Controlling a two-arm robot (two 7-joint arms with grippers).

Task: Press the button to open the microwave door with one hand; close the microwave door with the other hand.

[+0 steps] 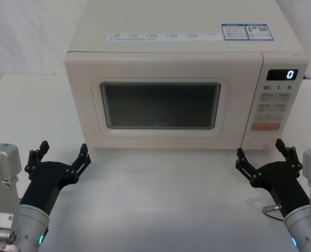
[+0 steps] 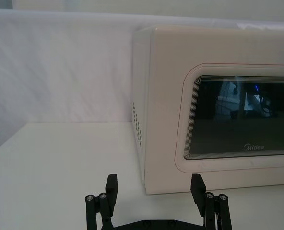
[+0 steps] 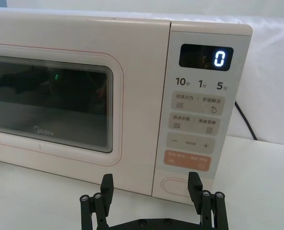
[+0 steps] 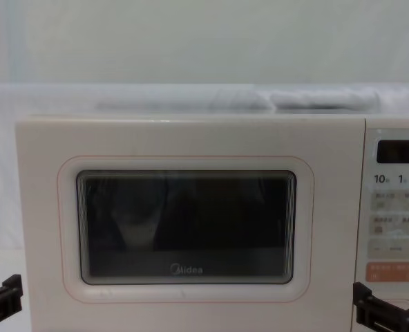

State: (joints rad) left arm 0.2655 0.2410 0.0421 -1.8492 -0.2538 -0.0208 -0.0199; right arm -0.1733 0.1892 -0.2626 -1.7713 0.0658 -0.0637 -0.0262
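The cream microwave stands at the middle of the table with its door (image 1: pixel 161 105) shut flush; the dark window and Midea logo show on the door (image 4: pixel 187 228) (image 2: pixel 242 120) (image 3: pixel 60 105). The wide oval button (image 3: pixel 178 184) sits at the bottom of the control panel, under the orange key; in the head view the button (image 1: pixel 261 142) is just beyond my right gripper. My right gripper (image 1: pixel 263 155) (image 3: pixel 150 184) hovers open in front of that panel, a short way off it. My left gripper (image 1: pixel 62 155) (image 2: pixel 154 188) is open before the door's left corner.
The control panel (image 1: pixel 275 102) shows a lit "0" on its display (image 3: pixel 205 57). A black cable (image 3: pixel 245 120) runs behind the microwave on the right. White tabletop (image 1: pixel 161 199) stretches between the grippers, and a white backdrop lies behind.
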